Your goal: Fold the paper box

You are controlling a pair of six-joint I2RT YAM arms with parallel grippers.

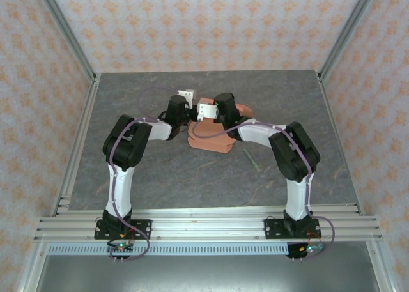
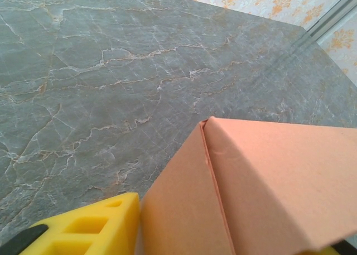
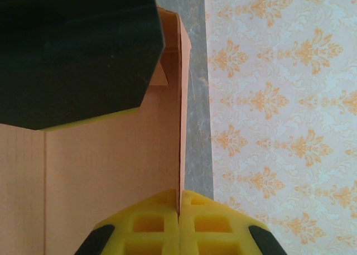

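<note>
Two end effectors are meeting at box (image 1: 211,140): right end effector (image 3: 179,210) is pinching its wall; left end effector (image 2: 228,238) is straddling it, grip unclear.

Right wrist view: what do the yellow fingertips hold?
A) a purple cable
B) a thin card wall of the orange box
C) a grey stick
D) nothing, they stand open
B: the right gripper is shut on a thin upright card edge of the box, which runs up from between its fingertips.
</note>
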